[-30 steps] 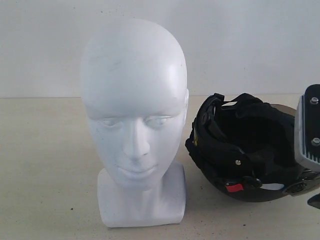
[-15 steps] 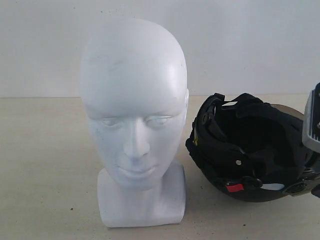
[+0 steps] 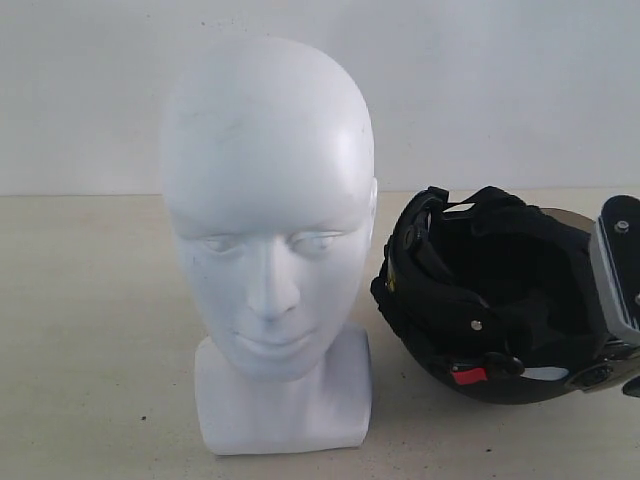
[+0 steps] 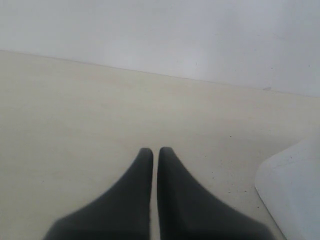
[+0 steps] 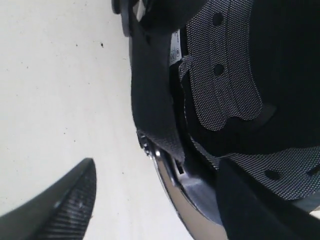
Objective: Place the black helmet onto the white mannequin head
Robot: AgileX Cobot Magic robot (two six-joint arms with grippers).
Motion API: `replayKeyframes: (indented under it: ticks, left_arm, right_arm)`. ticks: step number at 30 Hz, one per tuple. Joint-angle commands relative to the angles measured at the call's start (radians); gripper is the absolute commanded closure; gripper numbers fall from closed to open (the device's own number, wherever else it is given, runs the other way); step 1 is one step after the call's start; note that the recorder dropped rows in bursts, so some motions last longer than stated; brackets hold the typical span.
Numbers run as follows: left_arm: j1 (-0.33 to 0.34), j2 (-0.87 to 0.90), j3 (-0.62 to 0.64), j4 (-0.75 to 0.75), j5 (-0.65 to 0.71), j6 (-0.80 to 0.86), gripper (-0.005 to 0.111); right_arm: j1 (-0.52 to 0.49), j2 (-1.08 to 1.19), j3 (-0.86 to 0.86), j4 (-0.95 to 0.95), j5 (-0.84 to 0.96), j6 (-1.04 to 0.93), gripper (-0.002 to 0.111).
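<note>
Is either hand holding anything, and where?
Nothing held. The right hand, open, straddles the rim of the matte-black padded helmet without gripping; the left hand is shut, empty.

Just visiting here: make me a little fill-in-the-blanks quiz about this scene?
The black helmet lies on the ___, beside the white mannequin head. Its buckle is ___. The left gripper is ___. The right gripper, open, straddles the helmet's ___.
Missing: table; red; shut; rim.
</note>
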Motion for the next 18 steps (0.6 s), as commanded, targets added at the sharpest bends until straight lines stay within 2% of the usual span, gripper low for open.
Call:
replayKeyframes:
  ticks: [1, 18]
  left_arm:
    - [0.0, -0.003, 0.004, -0.007, 0.001, 0.003, 0.102]
    - [0.0, -0.003, 0.004, -0.007, 0.001, 0.003, 0.102]
  right_arm:
    - [-0.006, 0.026, -0.001, -0.008, -0.015, -0.035, 0.043]
    - [-0.006, 0.207, -0.001, 0.0, -0.141, -0.115, 0.043]
